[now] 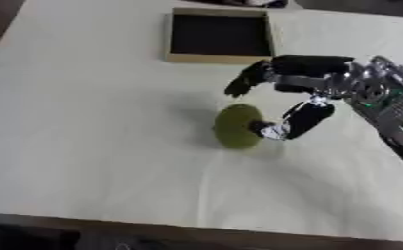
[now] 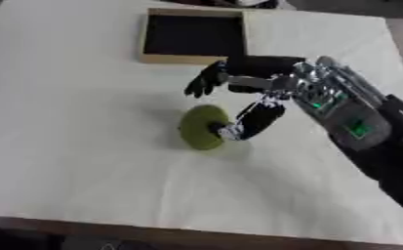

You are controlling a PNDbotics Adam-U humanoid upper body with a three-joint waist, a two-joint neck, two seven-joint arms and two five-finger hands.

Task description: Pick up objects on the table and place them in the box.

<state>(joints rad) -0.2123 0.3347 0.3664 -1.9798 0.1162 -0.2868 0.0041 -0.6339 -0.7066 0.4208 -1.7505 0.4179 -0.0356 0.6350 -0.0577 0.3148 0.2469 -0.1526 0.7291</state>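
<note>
Olive-green round object (image 1: 237,126), disc- or fruit-like and too indistinct to name more closely, lies on the white table (image 1: 93,146) about mid-way across, on the near side of the box (image 1: 219,57) and well apart from it. Only the right hand (image 1: 303,80) shows; it reaches in from the right, and the left hand appears in neither view, so the right is the one placed to work. Its fingers (image 1: 243,82) are spread and gently curved, pointing left and hanging over the far upper edge of the green object without clearly touching it, while the thumb (image 2: 254,122) drops down on the object's right side, its tip at or just against that flank. The hand is open and has hold of nothing. What the next move seems to turn on is that the object sits below and slightly left of the gap between fingers and thumb: the hand looks to need lowering and closing round it, fingers on the far-left side, thumb on the right. The box, an open tan-walled tray with a dark inside, lies beyond the hand, up and to the left.
</note>
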